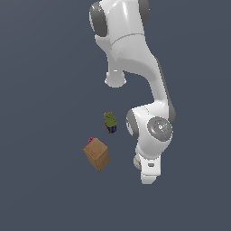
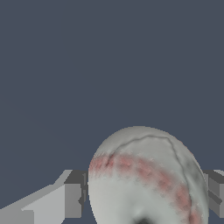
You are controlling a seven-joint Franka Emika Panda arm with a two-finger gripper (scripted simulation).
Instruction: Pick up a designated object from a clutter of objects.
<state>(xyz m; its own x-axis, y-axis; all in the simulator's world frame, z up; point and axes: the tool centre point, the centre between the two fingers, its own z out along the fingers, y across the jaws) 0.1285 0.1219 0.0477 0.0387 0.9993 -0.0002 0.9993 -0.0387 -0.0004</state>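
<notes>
In my wrist view the white baseball (image 2: 146, 179) sits between my gripper (image 2: 144, 197) fingers (image 2: 74, 199), which flank it closely on both sides; actual contact I cannot tell.

Light: even, soft, from above | Shadows: none cast | Glare: none | Focus: sharp, coarse render

No readable text, labels or numbers — none on box, ball or arm.

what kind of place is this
Likely a bare simulated test scene: a flat, featureless grey floor, a tan box and a green-and-blue object scattered near the arm, a baseball between the gripper fingers.
</notes>
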